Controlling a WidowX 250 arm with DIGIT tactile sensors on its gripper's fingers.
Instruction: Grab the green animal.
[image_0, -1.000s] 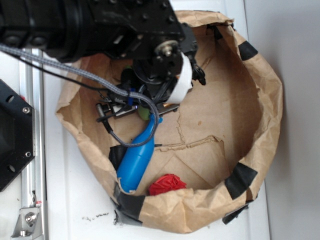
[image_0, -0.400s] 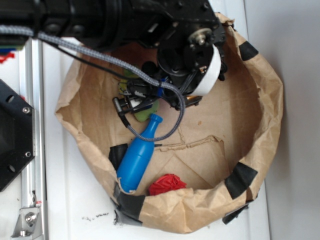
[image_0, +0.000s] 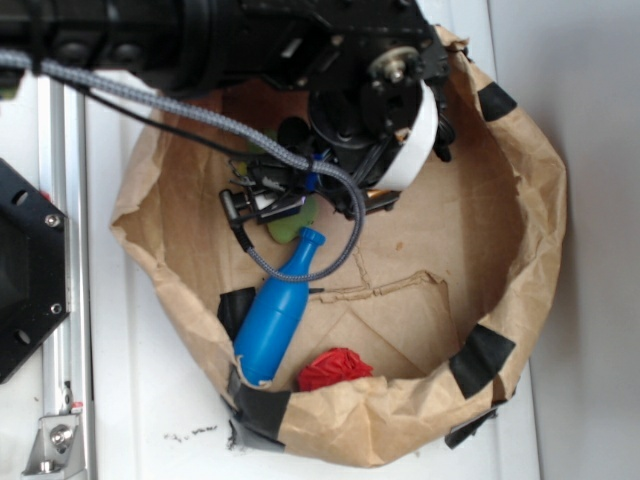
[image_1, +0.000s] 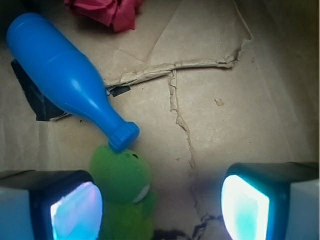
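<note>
Since the frame a second ago the arm has shifted toward the upper right of the paper bag (image_0: 540, 200), and the blue bottle (image_0: 275, 315), already almost wholly in view then, still has the cable crossing its neck; since the frame just before now, little has changed. In the exterior view the gripper (image_0: 262, 205) hangs low inside the bag, near its upper left wall, with a braided grey cable (image_0: 300, 165) looping across it. The green animal (image_0: 293, 222) shows there only as a small green patch below the dark fingers, just above the bottle's cap. The wrist view gives the clearer reading: the green animal (image_1: 122, 192) lies on the bag floor at the lower left, fuzzy and rounded, with the cap of the blue bottle (image_1: 62, 80) touching its top. The left finger pad (image_1: 75, 210) sits just beside the toy, partly overlapping its edge; whether it touches cannot be told. The right finger pad (image_1: 245, 207) stands well apart across bare, creased paper. The jaws are spread wide and grip nothing. The toy sits off-centre in the gap, against the left pad's side. A red wrinkly ball (image_1: 107, 11) lies at the top edge of the wrist view, beyond the bottle's base; in the exterior view the same ball (image_0: 333, 368) rests near the bag's lower wall, beside the bottle's base.
</note>
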